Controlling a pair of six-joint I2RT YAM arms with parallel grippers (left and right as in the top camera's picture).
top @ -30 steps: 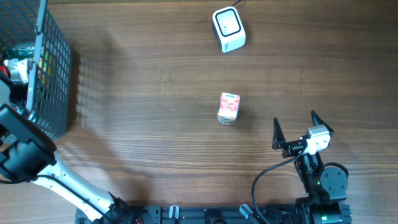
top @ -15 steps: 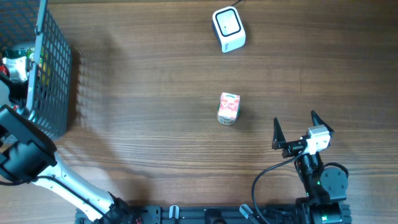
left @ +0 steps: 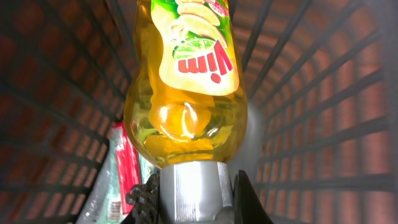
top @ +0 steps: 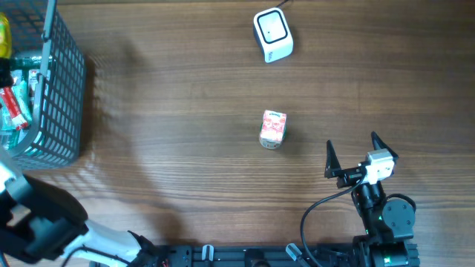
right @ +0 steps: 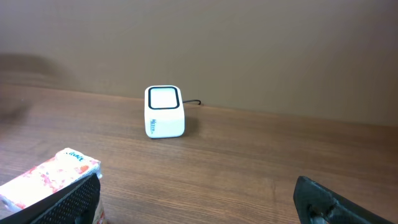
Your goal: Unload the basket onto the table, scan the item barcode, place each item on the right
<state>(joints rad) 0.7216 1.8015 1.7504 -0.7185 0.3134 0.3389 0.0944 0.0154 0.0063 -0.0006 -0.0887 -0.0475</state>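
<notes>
My left gripper (left: 196, 186) is shut on the silver cap of a yellow Vim dish-soap bottle (left: 186, 93), which hangs inside the wire basket (left: 323, 93). From overhead only a yellow sliver of that bottle (top: 4, 35) shows at the left edge over the basket (top: 65, 96). The white barcode scanner (top: 273, 34) stands at the far middle of the table, and the right wrist view shows the scanner (right: 165, 111) with its window up. My right gripper (top: 350, 156) rests open and empty at the near right, its jaws wide apart around bare wood (right: 199, 208).
A small floral-printed pack (top: 273, 129) lies mid-table, just left of my right gripper; it shows at the lower left in the right wrist view (right: 50, 177). Red and green packets (left: 121, 165) lie in the basket under the bottle. The left arm's body (top: 44, 222) fills the near left corner.
The left gripper closed on the bottle cap and the arm rose, uncovering the basket's contents. The right arm, pack and scanner have not moved.
</notes>
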